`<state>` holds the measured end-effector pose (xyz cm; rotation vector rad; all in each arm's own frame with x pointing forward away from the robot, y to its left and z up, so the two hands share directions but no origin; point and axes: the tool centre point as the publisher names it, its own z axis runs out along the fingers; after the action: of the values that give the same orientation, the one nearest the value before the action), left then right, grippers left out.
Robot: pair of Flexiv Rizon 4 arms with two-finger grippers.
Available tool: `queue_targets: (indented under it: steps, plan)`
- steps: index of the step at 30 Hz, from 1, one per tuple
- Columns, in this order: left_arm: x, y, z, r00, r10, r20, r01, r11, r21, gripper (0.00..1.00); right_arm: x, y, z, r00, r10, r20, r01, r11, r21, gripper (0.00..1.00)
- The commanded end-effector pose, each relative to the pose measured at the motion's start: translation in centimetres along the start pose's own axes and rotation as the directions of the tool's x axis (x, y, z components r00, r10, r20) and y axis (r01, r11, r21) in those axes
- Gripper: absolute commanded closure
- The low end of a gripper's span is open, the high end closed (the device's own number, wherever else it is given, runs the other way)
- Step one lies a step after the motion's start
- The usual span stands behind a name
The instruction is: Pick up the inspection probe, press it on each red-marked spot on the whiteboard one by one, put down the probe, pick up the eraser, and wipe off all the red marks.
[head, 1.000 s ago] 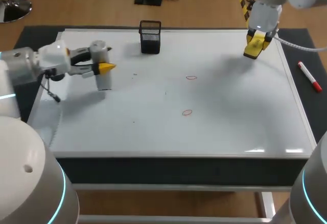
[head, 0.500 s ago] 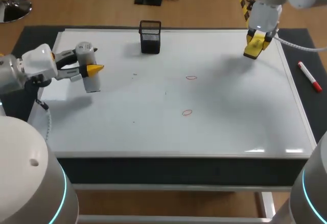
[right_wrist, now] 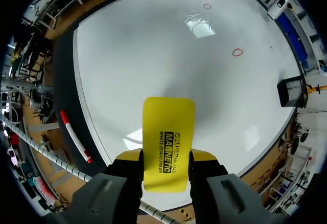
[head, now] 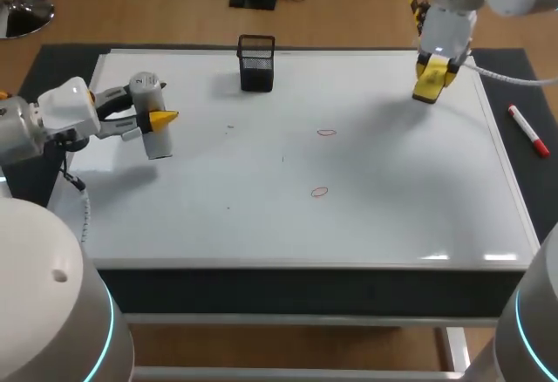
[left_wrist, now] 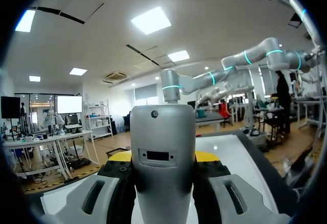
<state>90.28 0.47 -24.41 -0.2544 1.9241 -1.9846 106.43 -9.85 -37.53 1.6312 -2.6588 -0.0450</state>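
Note:
The inspection probe point(head: 150, 122), a grey cylinder, stands upright over the left part of the whiteboard point(head: 392, 216), with my left gripper point(head: 148, 110) shut on it. In the left wrist view the probe point(left_wrist: 162, 152) fills the space between the yellow fingertips point(left_wrist: 120, 156). My right gripper point(head: 432, 77) hangs over the board's far right corner, shut on the yellow eraser point(head: 426, 87). Seen from the right wrist, the eraser point(right_wrist: 167, 137) sticks out flat ahead of that gripper point(right_wrist: 166, 161). Two small red marks point(head: 326, 133) point(head: 319, 192) sit near the board's middle, also seen as red marks point(right_wrist: 237, 52) point(right_wrist: 207, 6).
A black mesh holder point(head: 256, 63) stands at the board's far edge, left of centre. A red marker point(head: 528, 130) lies on the dark mat to the right of the board. The board's frame runs close to the table's front edge.
My left arm has drawn back to the left with the probe, then held still. The right gripper with the eraser has shifted slightly to the left.

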Motion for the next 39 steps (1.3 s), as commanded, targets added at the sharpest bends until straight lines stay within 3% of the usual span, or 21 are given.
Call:
queue_targets:
  steps: [1,9,17,26,39]
  plan:
    - [0.0,0.0,0.0,1.0,0.002,0.001,-0.002,1.0,0.002,1.0,-0.9,3.3,0.1,0.999,-0.039,-0.022,0.039,0.999,0.03,1.0]
    - [0.0,0.0,0.0,1.0,0.002,0.001,-0.002,1.0,0.002,1.0,-3.4,10.9,1.7,0.973,-0.225,-0.058,0.226,0.974,0.015,1.0]
    - [0.0,0.0,0.0,1.0,0.002,0.001,-0.002,1.0,0.002,1.0,-8.0,16.8,2.0,0.902,-0.425,-0.068,0.427,0.904,0.01,1.0]
    - [0.0,0.0,0.0,1.0,0.002,0.001,-0.002,1.0,0.002,1.0,-13.2,19.0,2.3,0.835,-0.549,-0.043,0.549,0.836,-0.016,1.0]
    - [0.0,0.0,0.0,1.0,0.002,0.001,-0.002,1.0,0.002,1.0,-17.6,17.8,3.5,0.822,-0.568,0.043,0.57,0.818,-0.08,1.0]
